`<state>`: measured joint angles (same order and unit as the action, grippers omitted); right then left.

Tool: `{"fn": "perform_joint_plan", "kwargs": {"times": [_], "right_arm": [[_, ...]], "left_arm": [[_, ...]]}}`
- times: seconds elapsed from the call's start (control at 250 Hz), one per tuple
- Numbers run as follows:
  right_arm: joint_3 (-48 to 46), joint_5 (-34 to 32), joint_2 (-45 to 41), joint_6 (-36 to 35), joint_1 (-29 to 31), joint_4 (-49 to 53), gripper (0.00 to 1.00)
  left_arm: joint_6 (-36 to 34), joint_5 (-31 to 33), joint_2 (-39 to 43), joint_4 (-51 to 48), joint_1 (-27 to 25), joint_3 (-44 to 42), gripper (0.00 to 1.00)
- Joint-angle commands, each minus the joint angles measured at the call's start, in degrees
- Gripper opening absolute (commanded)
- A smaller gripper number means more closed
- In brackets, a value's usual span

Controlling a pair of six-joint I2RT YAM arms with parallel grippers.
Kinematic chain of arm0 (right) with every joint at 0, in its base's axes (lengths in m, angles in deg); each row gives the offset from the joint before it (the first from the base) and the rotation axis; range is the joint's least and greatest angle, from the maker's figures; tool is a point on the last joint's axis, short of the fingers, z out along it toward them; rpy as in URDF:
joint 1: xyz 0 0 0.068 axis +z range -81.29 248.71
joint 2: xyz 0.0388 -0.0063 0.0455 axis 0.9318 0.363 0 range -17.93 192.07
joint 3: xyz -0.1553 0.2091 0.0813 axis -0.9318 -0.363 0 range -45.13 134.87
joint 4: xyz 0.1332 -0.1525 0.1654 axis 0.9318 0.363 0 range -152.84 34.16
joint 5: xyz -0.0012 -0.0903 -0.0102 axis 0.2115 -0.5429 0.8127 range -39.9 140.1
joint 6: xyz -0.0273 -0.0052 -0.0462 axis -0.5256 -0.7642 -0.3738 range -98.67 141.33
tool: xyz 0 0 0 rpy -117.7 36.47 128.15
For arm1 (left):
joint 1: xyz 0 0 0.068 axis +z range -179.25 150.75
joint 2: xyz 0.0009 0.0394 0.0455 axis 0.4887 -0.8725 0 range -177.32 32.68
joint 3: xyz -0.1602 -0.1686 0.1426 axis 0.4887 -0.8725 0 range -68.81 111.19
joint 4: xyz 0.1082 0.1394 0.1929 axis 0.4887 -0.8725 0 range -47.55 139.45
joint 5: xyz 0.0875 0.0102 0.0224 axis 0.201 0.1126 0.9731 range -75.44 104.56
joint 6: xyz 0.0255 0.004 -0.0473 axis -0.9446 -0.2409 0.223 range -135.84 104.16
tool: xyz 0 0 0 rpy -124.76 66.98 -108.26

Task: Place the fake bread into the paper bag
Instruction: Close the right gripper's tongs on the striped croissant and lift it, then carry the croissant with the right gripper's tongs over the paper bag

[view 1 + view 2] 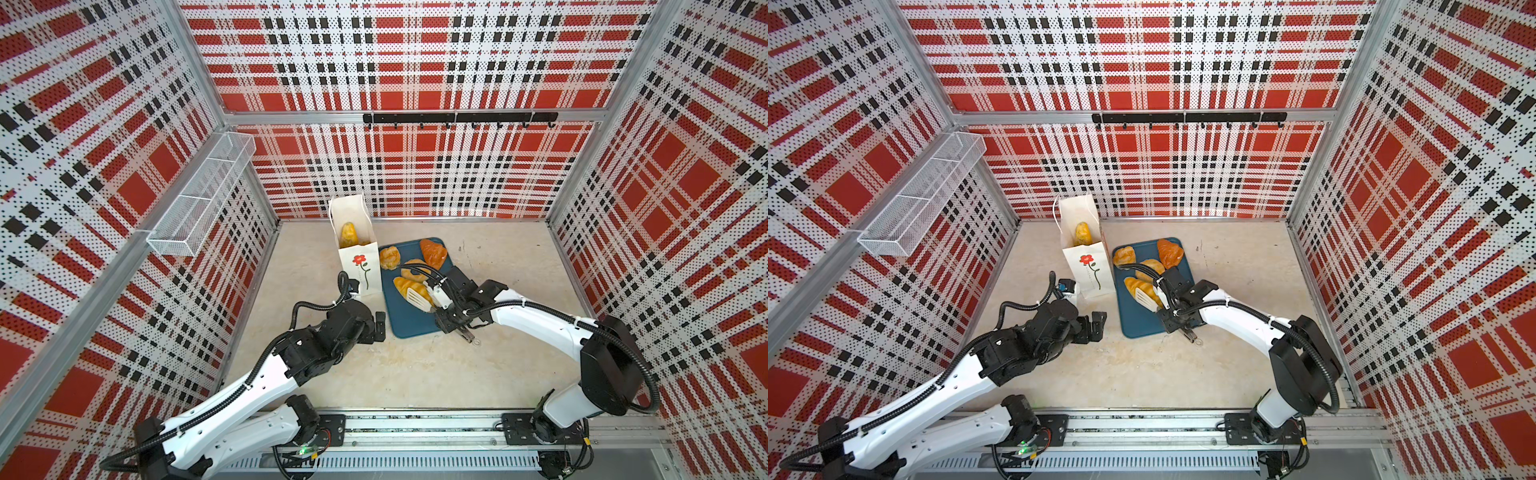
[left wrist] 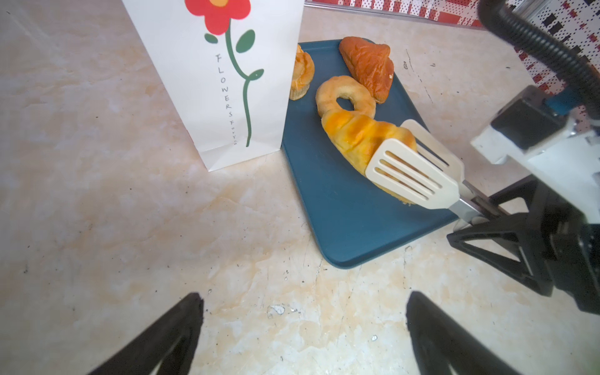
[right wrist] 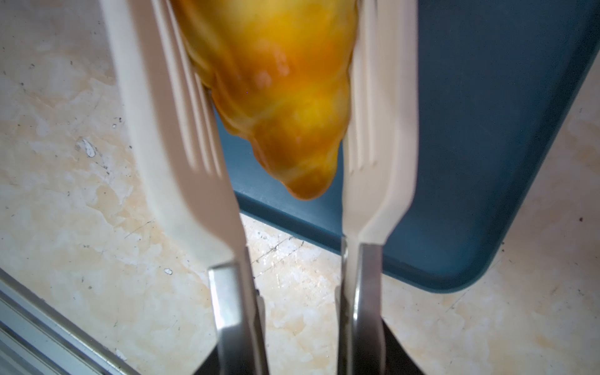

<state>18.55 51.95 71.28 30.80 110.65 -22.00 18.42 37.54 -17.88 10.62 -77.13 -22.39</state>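
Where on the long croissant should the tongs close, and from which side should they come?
Probably across the thicker ridged body of the croissant, one blade on each long flank, coming from its tapered end, where the tongs stand now. That end is free; the ring doughnut crowds the other.

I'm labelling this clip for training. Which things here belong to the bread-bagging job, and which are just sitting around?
In the job: paper bag, bread piece already inside it, croissant clamped in the tongs, ring doughnut, round bun, dark brown pastry, blue tray, right gripper holding the tongs, open left gripper.
Just there: wire basket, hook rail on the back wall.
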Motion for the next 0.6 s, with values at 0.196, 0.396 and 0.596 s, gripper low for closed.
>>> {"fn": "perform_joint_plan", "kwargs": {"times": [0.196,0.396,0.596], "right_arm": [[0.52,2.37,-4.27,1.13,0.69,-4.88,0.45],[1.21,3.03,-5.51,1.77,1.26,-5.51,0.45],[2.21,3.30,-6.85,2.02,2.07,-5.67,0.45]], "left_arm": [[-3.25,-1.33,2.53,-2.11,3.63,2.96,0.99],[-5.16,-3.68,3.54,-3.08,5.91,4.33,0.99],[-7.24,-5.45,3.63,-4.54,7.57,6.15,0.99]]}}
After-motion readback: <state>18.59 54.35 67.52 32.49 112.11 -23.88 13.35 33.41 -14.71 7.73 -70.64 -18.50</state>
